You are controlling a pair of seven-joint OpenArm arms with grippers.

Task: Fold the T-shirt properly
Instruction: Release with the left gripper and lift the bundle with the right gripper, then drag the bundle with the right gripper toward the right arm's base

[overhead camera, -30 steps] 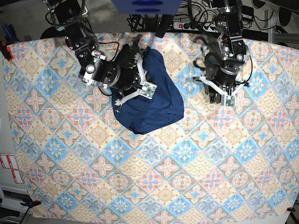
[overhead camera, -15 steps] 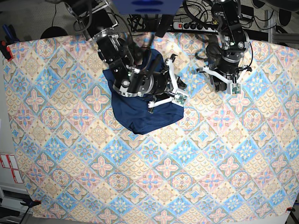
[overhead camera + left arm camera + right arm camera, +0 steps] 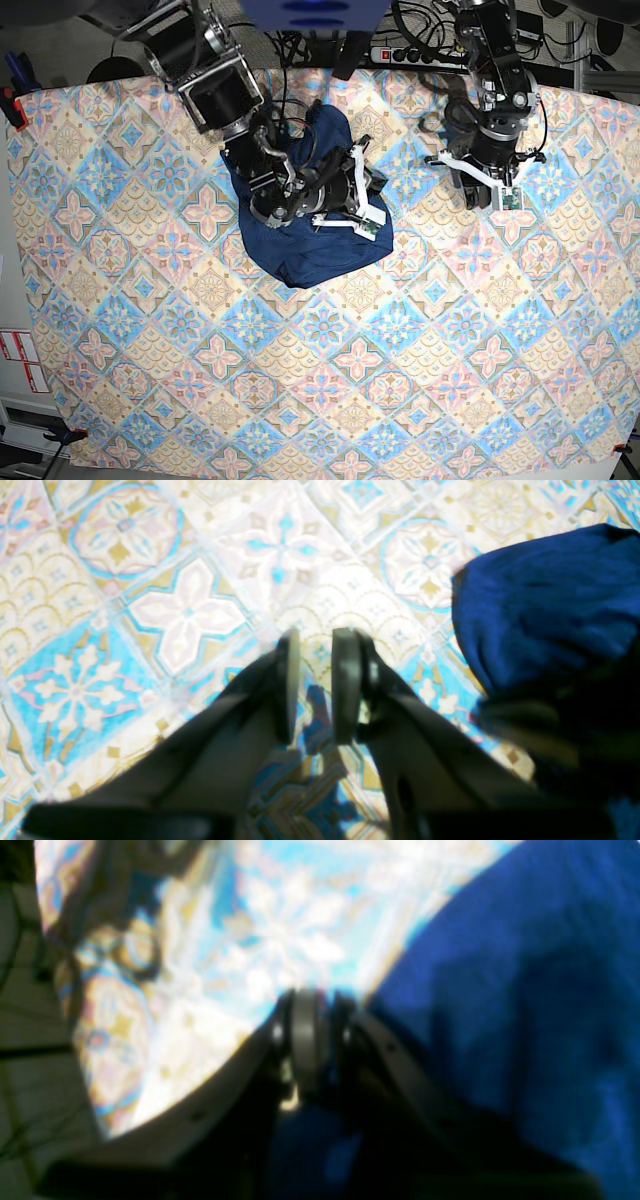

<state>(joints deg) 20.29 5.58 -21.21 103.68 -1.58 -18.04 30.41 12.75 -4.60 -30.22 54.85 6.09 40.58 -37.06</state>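
The right gripper was shut above the crumpled dark navy knit T-shirt near the patterned tabletop's far edge, while the left gripper's fingers stood slightly apart, holding nothing.

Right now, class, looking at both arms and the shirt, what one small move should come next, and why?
Probably bring the left gripper across to the T-shirt edge nearest it. It hovers over bare patterned cloth, its jaws slightly apart with nothing between them, while the right gripper is already over the bunched, unfolded fabric. Whether the right one grips fabric is unclear, so a second grasp seems needed to spread it.
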